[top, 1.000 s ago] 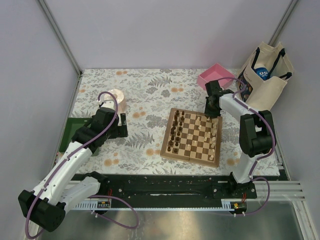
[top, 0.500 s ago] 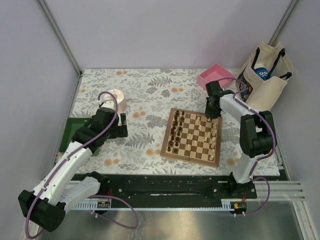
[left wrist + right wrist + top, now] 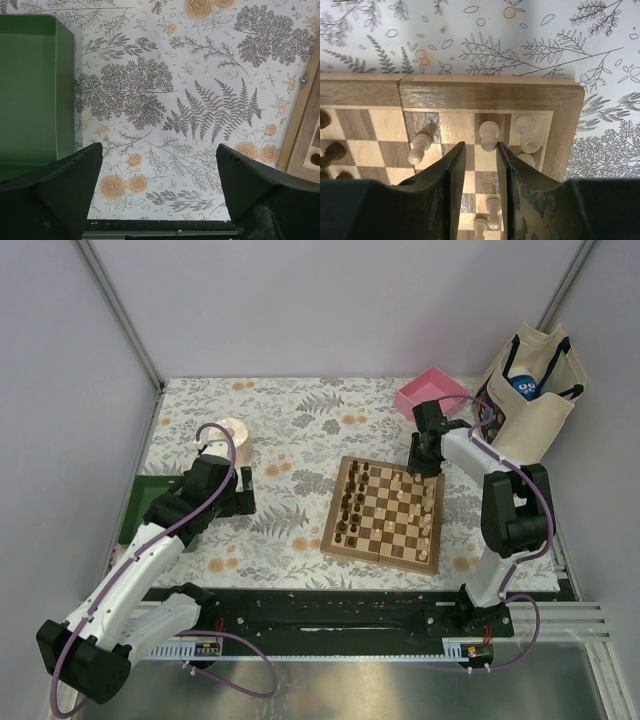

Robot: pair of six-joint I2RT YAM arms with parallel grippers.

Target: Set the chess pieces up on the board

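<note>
Nearby, a pink tray [image 3: 432, 395] and cloth bag [image 3: 530, 400] stand behind the right tool [image 3: 480, 146], slightly parted over the board [image 3: 490, 92] corner, a pale chess piece [image 3: 489, 134] upright at its tips; the left tool [image 3: 159, 147] gapes above the worktop [image 3: 200, 75].

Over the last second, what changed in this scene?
The right gripper eased its jaws apart, letting go of a pale piece standing near the far right corner of the board. The left gripper, open over the cloth, and the other pieces stayed put.

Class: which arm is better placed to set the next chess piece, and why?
Right. The right hand hovers over the board among pale pieces; the left hand hangs open over the tablecloth.
</note>
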